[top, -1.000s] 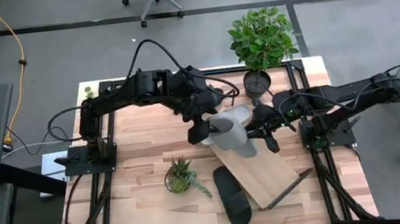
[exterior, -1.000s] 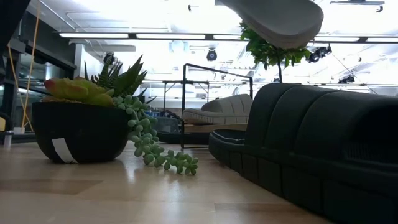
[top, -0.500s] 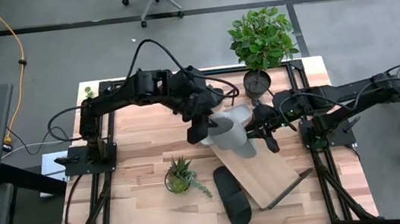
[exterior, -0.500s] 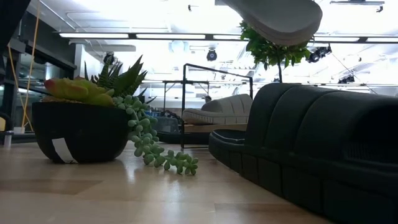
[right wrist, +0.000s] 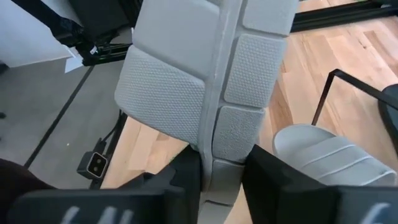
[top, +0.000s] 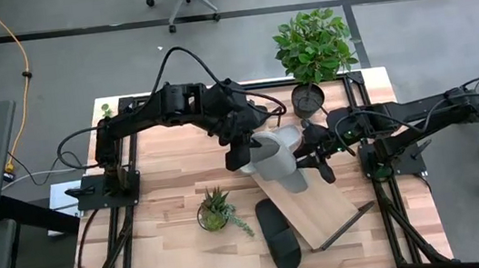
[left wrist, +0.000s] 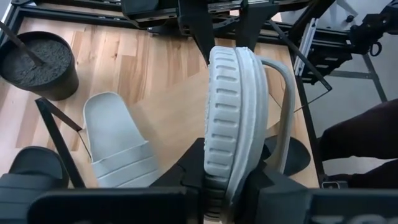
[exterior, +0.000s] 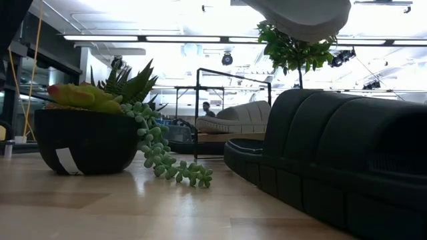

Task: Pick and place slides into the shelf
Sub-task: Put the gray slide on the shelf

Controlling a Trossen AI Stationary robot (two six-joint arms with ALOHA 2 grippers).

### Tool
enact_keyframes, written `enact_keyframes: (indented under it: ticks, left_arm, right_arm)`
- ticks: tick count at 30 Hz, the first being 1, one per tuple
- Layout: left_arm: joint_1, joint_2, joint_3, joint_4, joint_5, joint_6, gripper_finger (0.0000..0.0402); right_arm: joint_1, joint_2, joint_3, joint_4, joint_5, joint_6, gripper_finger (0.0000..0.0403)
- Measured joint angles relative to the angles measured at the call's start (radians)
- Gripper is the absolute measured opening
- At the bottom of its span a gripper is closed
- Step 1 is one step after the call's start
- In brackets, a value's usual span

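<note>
Grey slide [left wrist: 239, 118] clamped between left claw [left wrist: 224, 180] and right claw [right wrist: 217, 165] above shelf [top: 317, 202].

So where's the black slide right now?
High view: the black slide lies on the table's front centre, beside the shelf and right of the succulent.

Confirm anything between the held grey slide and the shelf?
Yes. The held grey slide hangs above the shelf; another grey slide already lies on the board's upper part, and the rest is bare.
</note>
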Motion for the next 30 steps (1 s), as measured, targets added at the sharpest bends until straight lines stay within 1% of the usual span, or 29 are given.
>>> enact_keyframes:
  ticks: [3,6,8,12,16,18,22,30]
  left_arm:
    - [0.0,0.0,0.0,-0.004,-0.006,0.0,0.0034]
    - [0.0,0.0,0.0,-0.009,-0.042,0.0,0.0023]
    - [0.0,0.0,0.0,-0.013,-0.061,0.0,0.0023]
    - [0.001,0.0,0.0,-0.012,-0.088,0.004,0.0023]
    - [-0.002,0.0,0.0,-0.011,-0.093,0.013,0.0023]
    - [-0.002,-0.001,0.0,-0.003,-0.104,0.019,0.0024]
    - [0.001,-0.001,0.0,0.033,-0.137,0.023,0.0023]
    - [0.001,-0.001,0.0,0.194,-0.167,0.03,0.0023]
  right_arm:
    - [-0.006,-0.002,0.0,-0.02,0.024,0.032,0.012]
    - [-0.012,-0.021,0.0,-0.092,0.095,0.079,0.0143]
    - [-0.011,-0.045,0.0,-0.16,0.165,0.098,0.0148]
    - [-0.011,-0.129,0.0,-0.232,0.288,0.121,0.015]
    - [-0.012,-0.236,0.0,-0.264,0.371,0.145,0.015]
    - [-0.012,-0.29,0.0,-0.276,0.393,0.165,0.015]
    - [-0.012,-0.384,0.0,-0.281,0.398,0.206,0.0151]
    - [-0.012,-0.507,-0.001,-0.289,0.398,0.253,0.0151]
